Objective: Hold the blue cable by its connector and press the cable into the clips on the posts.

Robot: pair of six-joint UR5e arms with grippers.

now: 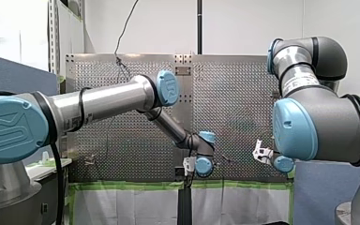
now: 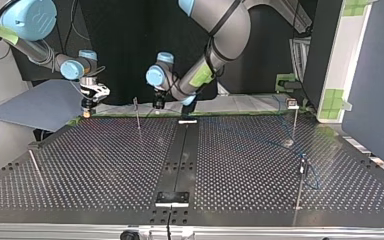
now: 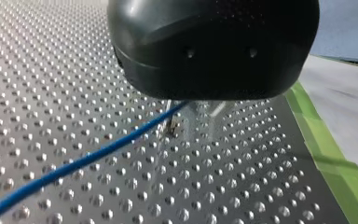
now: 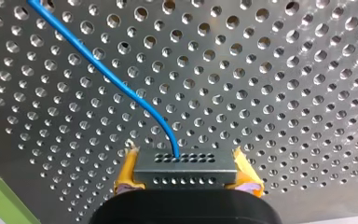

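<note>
My right gripper (image 4: 185, 161) has its yellow pads shut on a dark connector (image 4: 185, 173) with rows of small holes. The blue cable (image 4: 107, 74) comes out of the connector and runs off over the perforated plate. In the left wrist view the blue cable (image 3: 88, 156) runs under my black left gripper (image 3: 193, 112), which hangs low over the plate, its tip blurred. In the top view my right gripper (image 2: 87, 107) is at the far left edge and my left gripper (image 2: 159, 104) is near a thin post (image 2: 137, 114). More blue cable (image 2: 312, 179) loops around the posts at the right.
Thin posts stand at the top view's right (image 2: 294, 120), near right (image 2: 301, 180) and near left (image 2: 35, 167). A black rail (image 2: 182, 155) runs down the table's middle. Green tape (image 3: 328, 154) marks the table's far edge, with a grey board (image 2: 35, 107) beyond it.
</note>
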